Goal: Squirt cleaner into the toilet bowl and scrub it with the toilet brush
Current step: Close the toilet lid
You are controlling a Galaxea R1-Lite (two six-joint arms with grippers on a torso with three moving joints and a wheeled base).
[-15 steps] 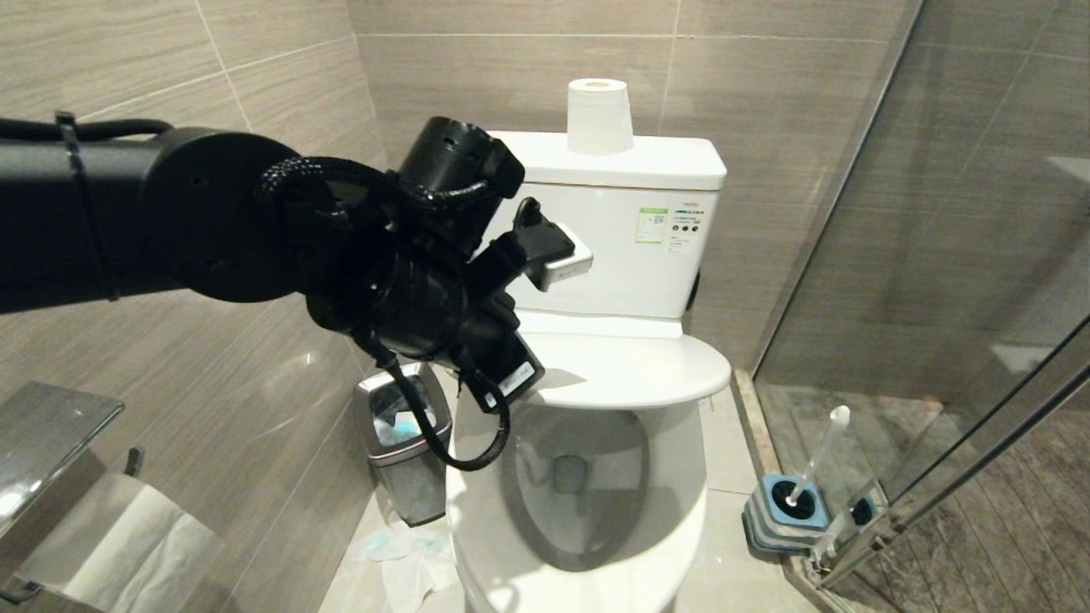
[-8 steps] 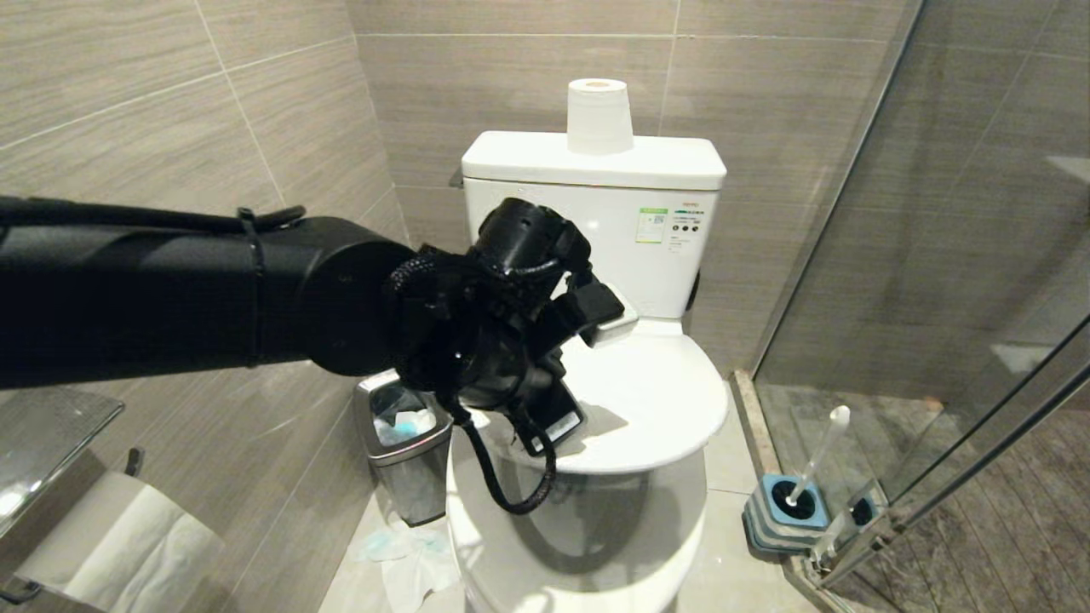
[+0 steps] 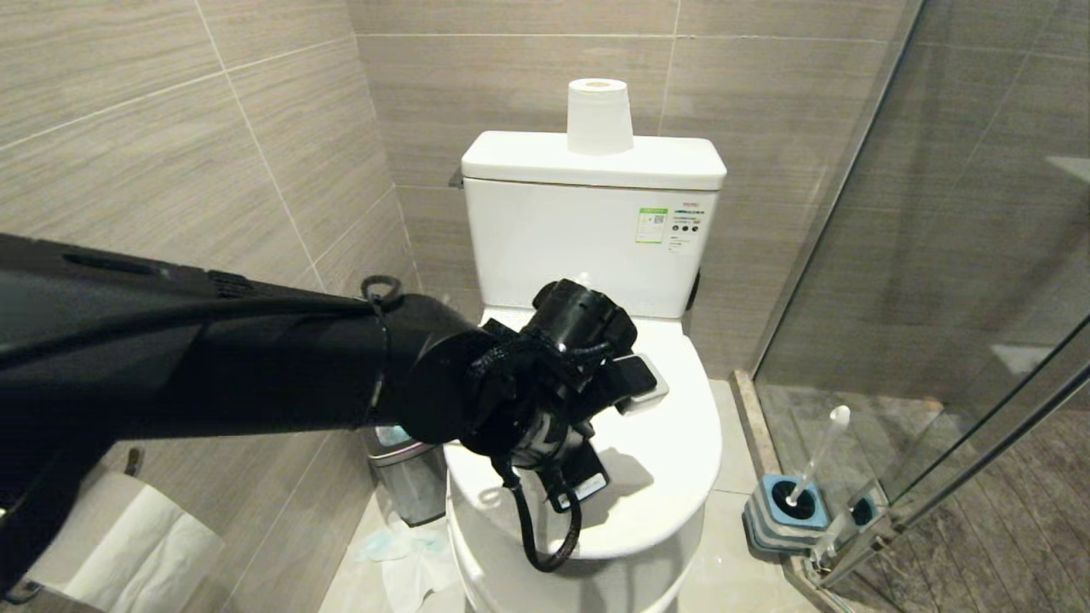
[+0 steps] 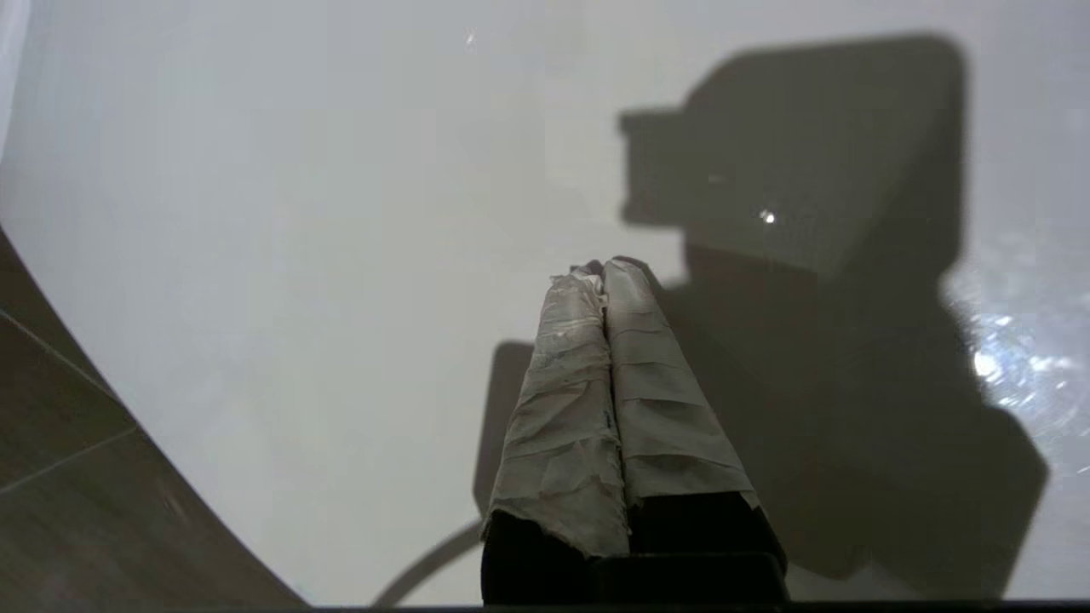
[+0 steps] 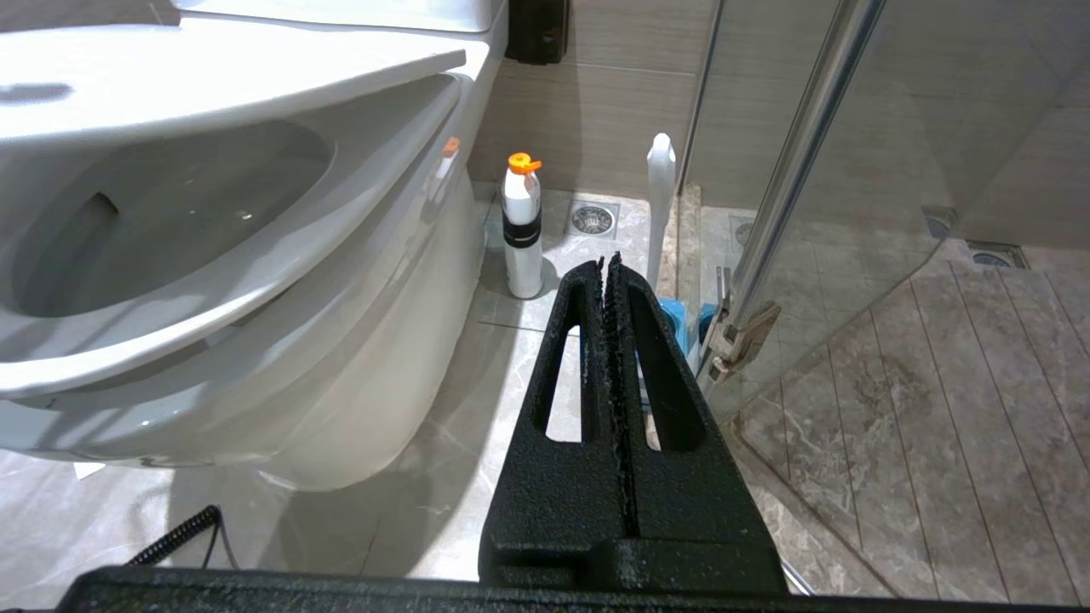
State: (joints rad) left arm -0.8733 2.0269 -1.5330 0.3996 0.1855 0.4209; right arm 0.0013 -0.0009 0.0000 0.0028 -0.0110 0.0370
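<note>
At about 8 o'clock in the head view a paper roll (image 3: 140,532) hung on the wall. Right of it, at 7 o'clock, the steel waste bin (image 3: 413,485) stood open beside the toilet, with a pale blue scrap showing inside, and crumpled tissue (image 3: 400,558) lay on the floor in front of it. The left arm reached in from 9 o'clock to the centre. The left gripper (image 4: 600,277) was clenched, its taped fingers (image 4: 570,383) pressed together with nothing between them, and its tip sat on or just above the white lid (image 3: 673,477). The lid lay nearly flat over the toilet bowl (image 5: 170,213); in the right wrist view a gap remained under it and the basin looked empty of cleaner. At 12 o'clock a second paper roll (image 3: 599,115) stood on the cistern (image 3: 596,213). At 4 o'clock the toilet brush (image 3: 816,455) stood tilted in its blue holder (image 3: 783,515) on the floor by the glass door. The right gripper (image 5: 609,264) hung low beside the bowl, clenched and empty, and a white bottle with an orange cap (image 5: 521,226) stood on the floor beyond it.

A second earlier the lid had stood half raised with the bowl's basin open to view, and the left gripper was higher, at the lid's upper edge; the lid had since come down with the arm.
</note>
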